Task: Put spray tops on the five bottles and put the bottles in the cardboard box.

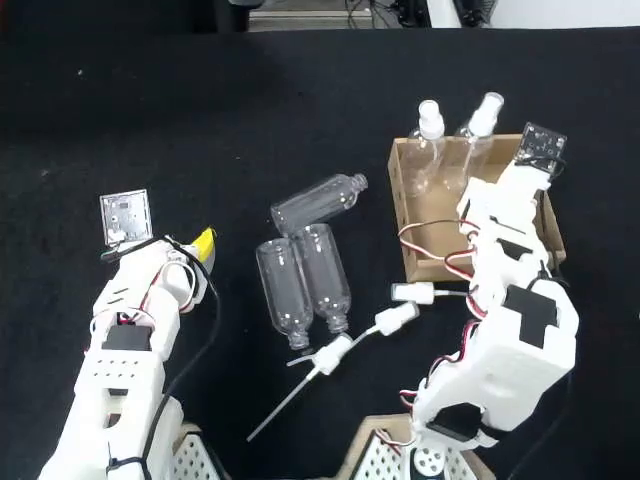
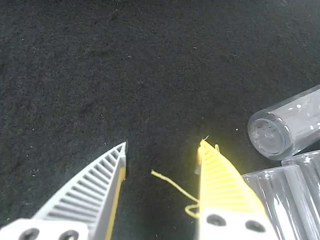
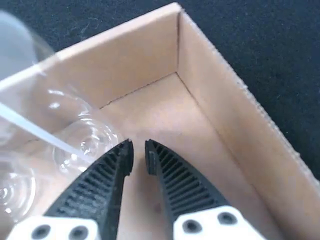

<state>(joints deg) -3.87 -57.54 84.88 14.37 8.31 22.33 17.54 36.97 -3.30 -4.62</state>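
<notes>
Two clear bottles with white spray tops stand in the cardboard box at the right. My right arm hangs over that box. Its black gripper is shut on nothing, just above the box floor and beside a capped bottle. Three topless bottles lie mid-table: one slanted and two side by side. Three loose spray tops lie near them. My left gripper stands open over bare cloth left of the bottles.
Black cloth covers the whole table. The box's right wall rises close beside my right gripper. A long thin dip tube trails from the nearest spray top toward the front edge. A yellow thread hangs from my left gripper's yellow finger.
</notes>
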